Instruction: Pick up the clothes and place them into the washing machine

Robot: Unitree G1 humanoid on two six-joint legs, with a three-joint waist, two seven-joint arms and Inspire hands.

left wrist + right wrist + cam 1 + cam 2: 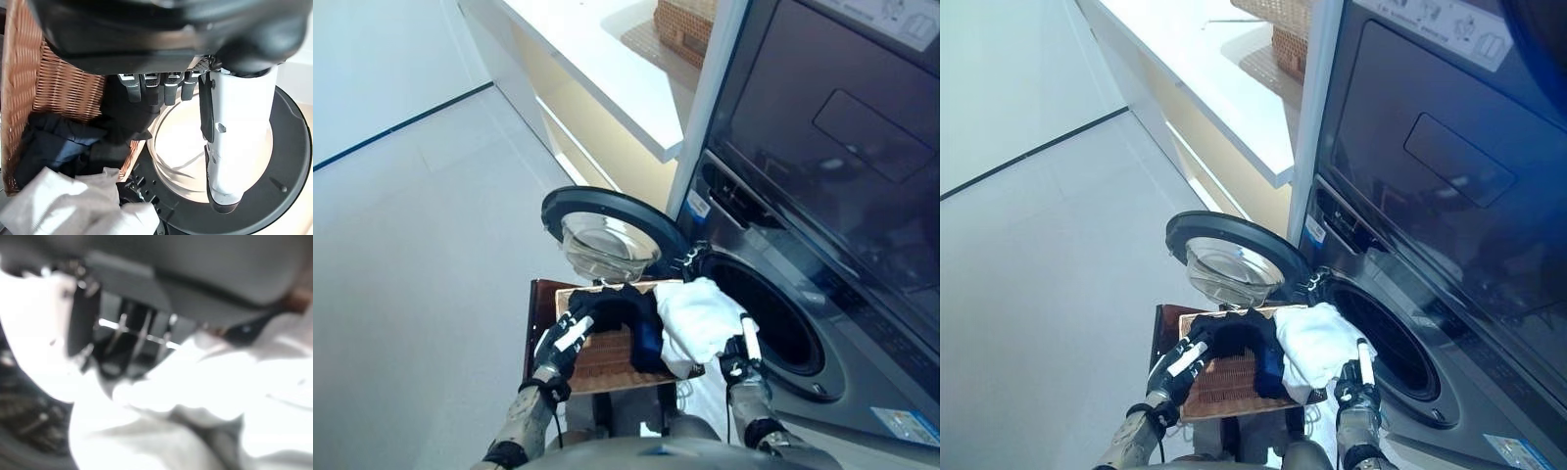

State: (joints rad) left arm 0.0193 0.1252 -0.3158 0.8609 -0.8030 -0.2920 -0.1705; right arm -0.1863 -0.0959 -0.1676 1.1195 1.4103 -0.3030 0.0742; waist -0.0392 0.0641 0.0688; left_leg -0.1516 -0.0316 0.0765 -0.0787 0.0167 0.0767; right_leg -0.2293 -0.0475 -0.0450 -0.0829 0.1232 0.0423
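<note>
The dark grey front-loading washing machine (pixel 822 245) fills the scene from twelve to four o'clock, its round drum opening (pixel 773 318) gaping just right of centre. Its round black-rimmed door with a clear glass bowl (pixel 607 235) hangs swung wide toward ten o'clock of the opening. A long white countertop (pixel 597 69) runs off toward twelve o'clock, and a brown woven box (pixel 683 27) sits on it near the machine's top corner.

A flat brown wicker basket (pixel 607 357) rests on a dark wooden stool (pixel 536 323) at six o'clock, directly below the door. In it lies a dark navy-black garment (pixel 631 318), heaped along the basket's far edge. A crumpled white cloth (pixel 697 318) lies at three o'clock of the dark garment, touching it and bulging over the basket's edge toward the drum opening.

The left hand (pixel 566 338) is at nine o'clock of the basket, its fingers (pixel 151 90) open over the dark garment, not gripping it, thumb standing clear. The right hand (pixel 744 357) sits at five o'clock of the white cloth, pressed against it; its own wrist view is blurred, so I cannot tell how its fingers stand.
</note>
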